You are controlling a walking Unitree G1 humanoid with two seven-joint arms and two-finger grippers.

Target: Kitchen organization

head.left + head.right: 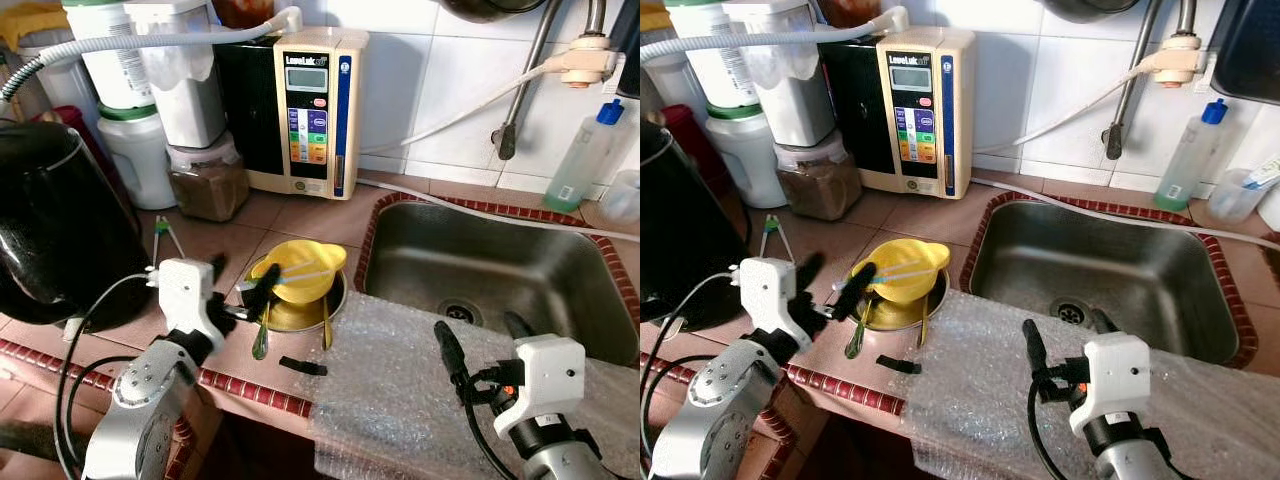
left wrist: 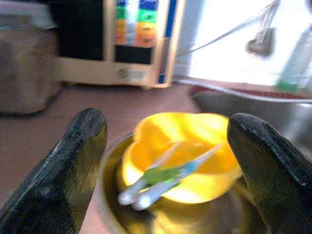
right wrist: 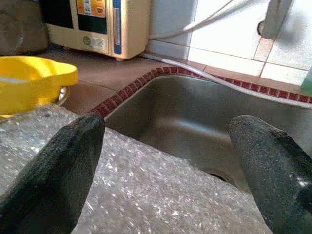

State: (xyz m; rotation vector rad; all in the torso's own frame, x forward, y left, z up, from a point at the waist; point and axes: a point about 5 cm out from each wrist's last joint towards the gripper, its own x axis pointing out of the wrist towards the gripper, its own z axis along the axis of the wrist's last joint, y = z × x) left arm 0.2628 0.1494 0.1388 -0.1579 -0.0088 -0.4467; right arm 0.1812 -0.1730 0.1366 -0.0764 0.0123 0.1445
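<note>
left gripper [image 1: 238, 288] wide open and empty at lower left of the left eye view, just short of the yellow bowl [image 1: 300, 270] nested in a metal dish [image 1: 334, 305] left of the sink [image 1: 480, 262]; looks light, stiff, slick plastic, so pinch the near rim; right gripper [image 1: 480, 345] open, empty over bubble wrap [image 1: 390, 390].

Setting: home kitchen. Evidence: stainless sink [image 1: 500, 265] set into a terracotta-tiled bench [image 1: 300, 215], white tiled wall [image 1: 440, 70], water ionizer unit [image 1: 315, 110] against the wall, storage jars [image 1: 205, 180], black kettle [image 1: 50, 230], dish-soap bottle [image 1: 585, 155] beside the sink.
</note>
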